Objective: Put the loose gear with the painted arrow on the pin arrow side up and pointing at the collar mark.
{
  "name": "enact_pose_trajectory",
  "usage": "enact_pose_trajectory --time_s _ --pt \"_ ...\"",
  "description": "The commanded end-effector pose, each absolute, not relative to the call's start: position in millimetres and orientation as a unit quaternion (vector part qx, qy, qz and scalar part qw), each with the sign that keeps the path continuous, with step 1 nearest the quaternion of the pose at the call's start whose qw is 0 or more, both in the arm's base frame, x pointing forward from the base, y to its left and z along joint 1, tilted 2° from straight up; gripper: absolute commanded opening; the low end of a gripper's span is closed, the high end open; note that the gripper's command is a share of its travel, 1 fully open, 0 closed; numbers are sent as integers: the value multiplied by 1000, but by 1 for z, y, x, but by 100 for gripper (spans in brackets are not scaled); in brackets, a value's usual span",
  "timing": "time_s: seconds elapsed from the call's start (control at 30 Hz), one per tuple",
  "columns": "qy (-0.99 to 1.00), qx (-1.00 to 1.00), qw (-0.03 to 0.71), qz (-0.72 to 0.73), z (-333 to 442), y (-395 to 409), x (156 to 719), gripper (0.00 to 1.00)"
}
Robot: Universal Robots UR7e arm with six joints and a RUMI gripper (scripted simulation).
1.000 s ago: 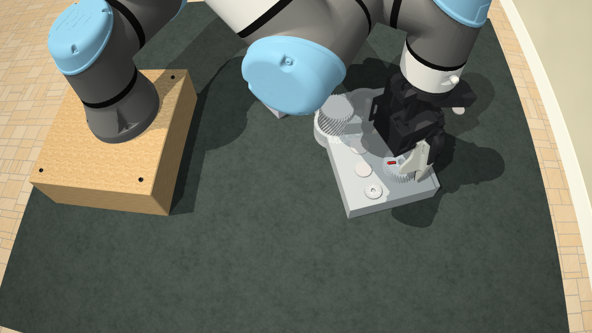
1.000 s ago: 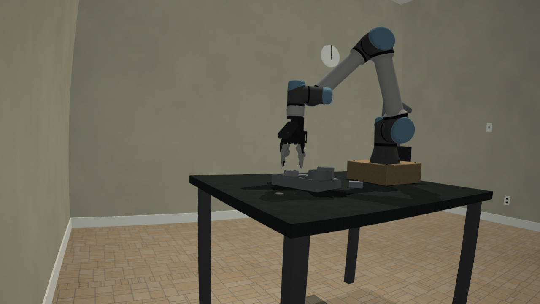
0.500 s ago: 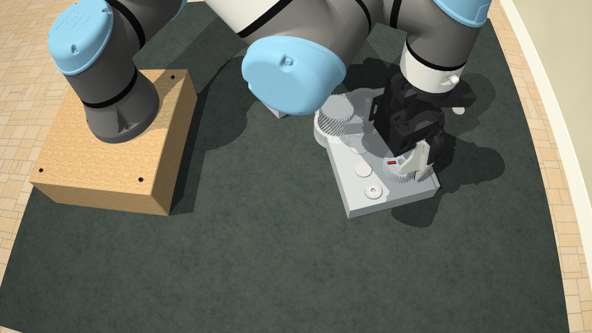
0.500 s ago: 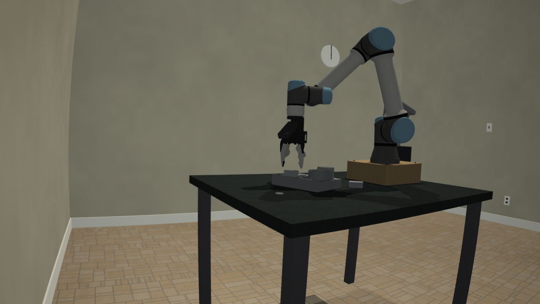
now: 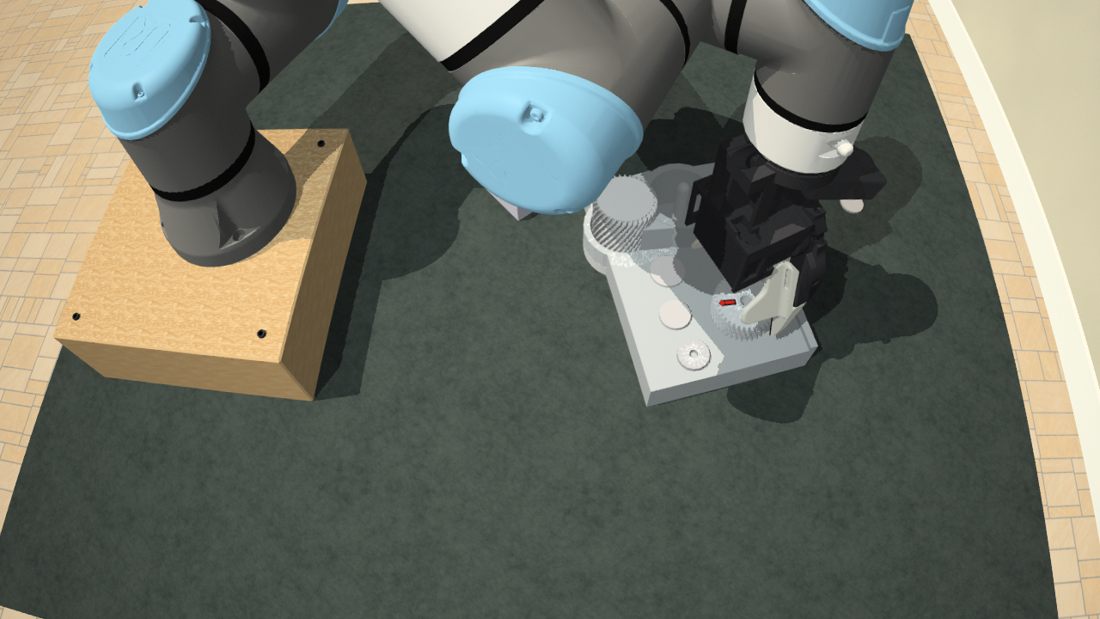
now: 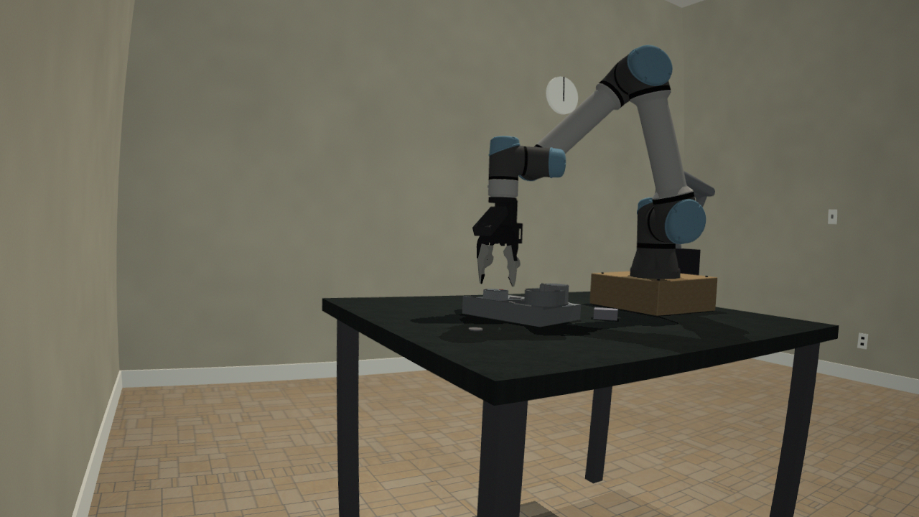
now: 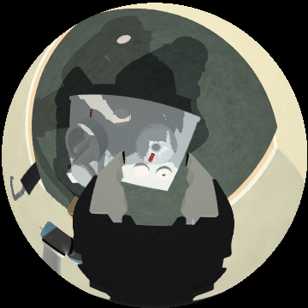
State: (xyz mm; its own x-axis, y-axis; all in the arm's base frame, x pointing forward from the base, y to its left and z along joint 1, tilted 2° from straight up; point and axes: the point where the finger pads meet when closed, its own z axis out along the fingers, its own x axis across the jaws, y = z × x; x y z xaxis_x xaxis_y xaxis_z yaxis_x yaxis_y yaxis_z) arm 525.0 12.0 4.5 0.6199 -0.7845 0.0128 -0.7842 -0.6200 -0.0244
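Note:
The gear with the red arrow (image 5: pixel 729 314) (image 7: pixel 159 145) (image 6: pixel 495 294) lies flat, arrow side up, on the near right part of the grey plate (image 5: pixel 654 346) (image 7: pixel 185 127) (image 6: pixel 514 312). My gripper (image 5: pixel 769 323) (image 6: pixel 496 281) (image 7: pixel 156 153) is open and empty. It hangs a short way above that gear, fingers on either side of it and apart from it. An upright pin (image 5: pixel 681 192) (image 7: pixel 82 143) stands at the plate's far end. A small red mark (image 7: pixel 91 112) shows near it in the wrist view. My arm hides part of the plate's far end.
A large toothed gear (image 5: pixel 624 212) sits at the plate's far left corner. Two flat discs (image 5: pixel 675 314) (image 5: pixel 666 271) and a small gear lie on the plate. A loose disc (image 5: pixel 851 205) and a small grey block (image 6: pixel 604 314) lie on the table. The wooden base (image 5: pixel 192 308) stands left.

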Motion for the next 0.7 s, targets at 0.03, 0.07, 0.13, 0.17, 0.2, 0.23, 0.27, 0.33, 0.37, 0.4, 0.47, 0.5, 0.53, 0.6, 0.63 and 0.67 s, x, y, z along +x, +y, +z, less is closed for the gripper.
enact_pose_trajectory --time_s 0.03,0.07,0.13,0.17,0.2,0.23,0.27,0.33,0.37,0.4,0.47,0.5,0.53,0.6,0.63,0.67 --pt "436 -900 8 -12 5 12 525 54" --pt "436 -900 8 -12 4 12 525 54" --pt "436 -900 8 -12 4 12 525 54" --pt "436 -900 8 -12 4 12 525 54" --pt "436 -900 8 -12 4 12 525 54" --pt "436 -900 8 -12 3 12 525 54" --pt "436 -900 8 -12 3 12 525 54" --pt "436 -900 8 -12 2 12 526 54" --pt "436 -900 8 -12 2 12 526 54" --pt "436 -900 8 -12 1 12 526 54" --pt "436 -900 8 -12 0 12 526 54" --pt "436 -900 8 -12 -1 12 526 54" --pt "436 -900 8 -12 -2 12 526 54" --pt "436 -900 8 -12 -4 12 526 54" --pt "436 -900 8 -12 -5 12 526 54" --pt "436 -900 8 -12 -5 12 526 54"
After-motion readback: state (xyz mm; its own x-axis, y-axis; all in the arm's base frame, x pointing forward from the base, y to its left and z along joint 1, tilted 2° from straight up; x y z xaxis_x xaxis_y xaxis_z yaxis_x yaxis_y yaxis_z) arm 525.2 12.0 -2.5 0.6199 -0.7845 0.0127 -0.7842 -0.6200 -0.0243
